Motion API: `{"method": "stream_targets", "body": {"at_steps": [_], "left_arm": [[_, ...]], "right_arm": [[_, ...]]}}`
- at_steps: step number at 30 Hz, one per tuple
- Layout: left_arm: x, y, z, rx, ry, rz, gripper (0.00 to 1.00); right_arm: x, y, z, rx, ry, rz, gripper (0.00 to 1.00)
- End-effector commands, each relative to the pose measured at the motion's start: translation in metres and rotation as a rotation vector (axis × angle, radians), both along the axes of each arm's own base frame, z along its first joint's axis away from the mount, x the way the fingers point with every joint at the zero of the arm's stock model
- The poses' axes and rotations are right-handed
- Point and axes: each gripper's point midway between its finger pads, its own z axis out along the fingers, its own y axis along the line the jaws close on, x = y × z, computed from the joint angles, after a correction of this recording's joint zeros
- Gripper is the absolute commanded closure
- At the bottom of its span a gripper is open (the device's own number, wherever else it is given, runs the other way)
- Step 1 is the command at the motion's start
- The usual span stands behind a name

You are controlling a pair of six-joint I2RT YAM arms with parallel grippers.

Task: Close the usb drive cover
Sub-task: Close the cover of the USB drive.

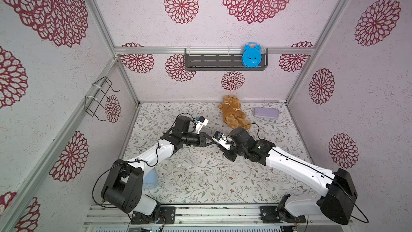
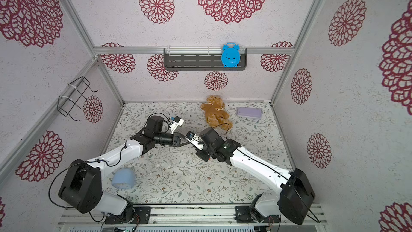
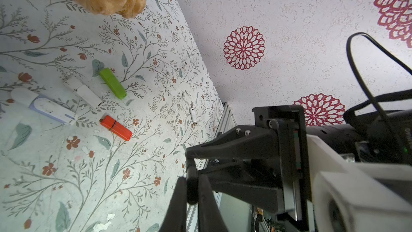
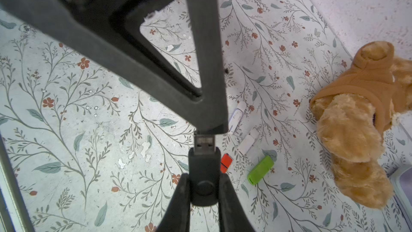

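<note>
usb drive (image 4: 203, 175): mid-air over table centre, clamped across its sides in my right gripper (image 4: 204, 183), bare connector (image 4: 204, 143) pointing out. Light, stiff, slick plastic, I reckon. Best hold is low by the round pivot; cover wants a nudge, not a squeeze. My left gripper (image 4: 211, 127) sits at 9 o'clock of it, jaws together, tip touching the connector end. Teddy bear (image 1: 234, 112) at 1 o'clock, well apart.

Free passage is offered over the bench (image 1: 200, 186) at 5–7 o'clock. Centre is taken by left pincer (image 3: 189, 156) and right pincer (image 4: 204, 176). 12–1 is blocked by teddy bear (image 1: 234, 112), with loose drives (image 3: 112, 83) scattered between it and centre; 2 by purple case (image 1: 266, 112); 8 by light-blue object (image 2: 123, 178).
</note>
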Motion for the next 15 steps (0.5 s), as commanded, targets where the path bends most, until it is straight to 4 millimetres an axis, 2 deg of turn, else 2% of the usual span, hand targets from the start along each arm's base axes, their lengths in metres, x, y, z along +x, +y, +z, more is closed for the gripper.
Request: {"method": "stream_targets", "body": {"at_steps": [1,9,15], "left_arm": [[-0.0023,-0.0053,0.002,-0.007,-0.01,-0.035,0.9],[-0.0046,-0.0051,-0.0008,0.001,-0.002,-0.051,0.9],[-0.0026,-0.007,-0.0002,0.001,-0.001,-0.055,0.9]], "right_arm": [[0.0087,0.0117,0.0375,0.098,-0.1,-0.001,0.81],[0.0128,0.0059,0.0392,0.064,-0.127,-0.024,0.81],[0.0071,0.0153,0.045,0.105,-0.12,0.013,0.81]]}}
